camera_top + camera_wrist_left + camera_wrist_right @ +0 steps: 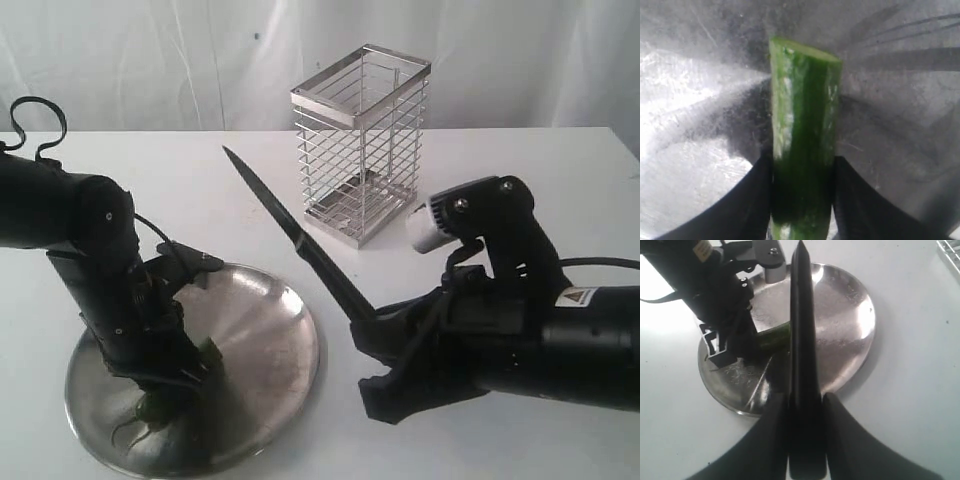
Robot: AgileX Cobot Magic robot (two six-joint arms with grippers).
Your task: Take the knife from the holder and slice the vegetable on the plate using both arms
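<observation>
Slicing approach: knife raised, vegetable on plate

Left gripper (802,200) is opening around the dark green, finger-sized vegetable (802,140), which rests on the wide round brushed-steel plate (270,340), with the pale cut end projecting clear of the fingers. Right gripper (805,435) is clamped on the handle of the long, slim, all-dark knife (290,230), which is out of the tall silver wire-cage holder (362,140) and angled upward, tip high, above the table between plate and holder.

Judged procedure for this step: lower the blade over the exposed length of the vegetable beyond the left fingers (747,210), keep it square across the vegetable, and press down steadily.

Limits of view: in the exterior view the left arm (90,260) hides most of the vegetable. The height of the blade above the plate cannot be told
</observation>
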